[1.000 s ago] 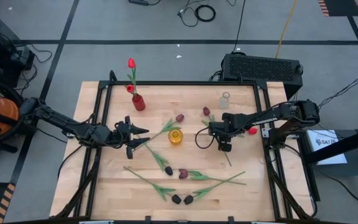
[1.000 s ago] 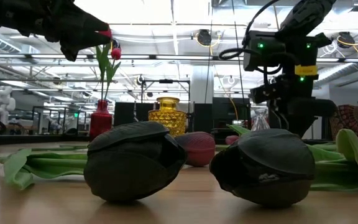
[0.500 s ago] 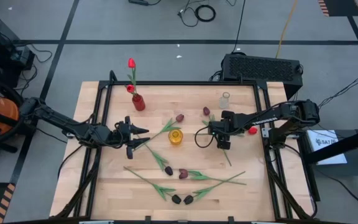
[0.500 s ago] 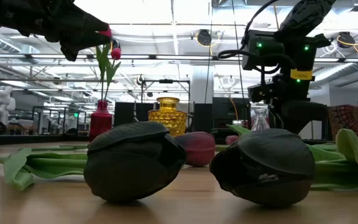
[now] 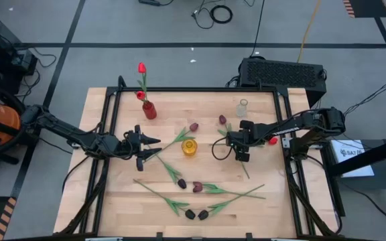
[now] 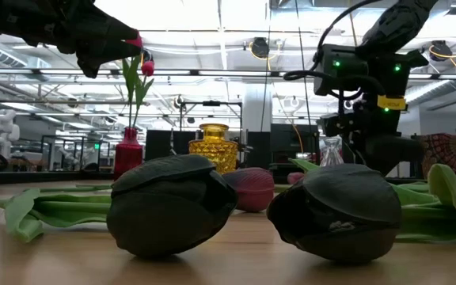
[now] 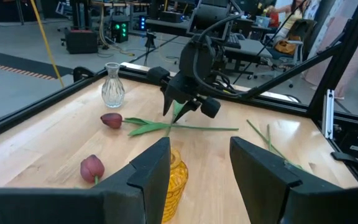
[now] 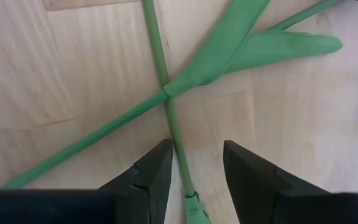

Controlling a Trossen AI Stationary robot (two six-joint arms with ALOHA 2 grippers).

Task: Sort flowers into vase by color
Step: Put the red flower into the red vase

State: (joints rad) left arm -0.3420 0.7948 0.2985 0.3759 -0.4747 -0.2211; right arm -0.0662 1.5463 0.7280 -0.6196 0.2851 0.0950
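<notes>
I have the right end effector poised low over a tulip stem on the right side of the wooden counter, its two dark fingers parted with the thin green stem running between them, not yet pinched. This looks like the pick-up step for one loose flower; my next move calls for settling lower, closing squarely on that slim stem just clear of the spot where a second stem and a broad leaf cross it, then lifting it toward a matching vase.

The left end effector waits partly open and empty over the counter's left half, facing the ribbed yellow glass vase.

Two red tulips already stand in the glossy red vase near the back edge; a small clear glass vase stands empty to the right. The remaining flowers lie scattered across the pale wood grain: maroon heads near the middle, matte black heads at the front, their smooth rounded buds on wiry stems with soft, flat fabric-like leaves.
</notes>
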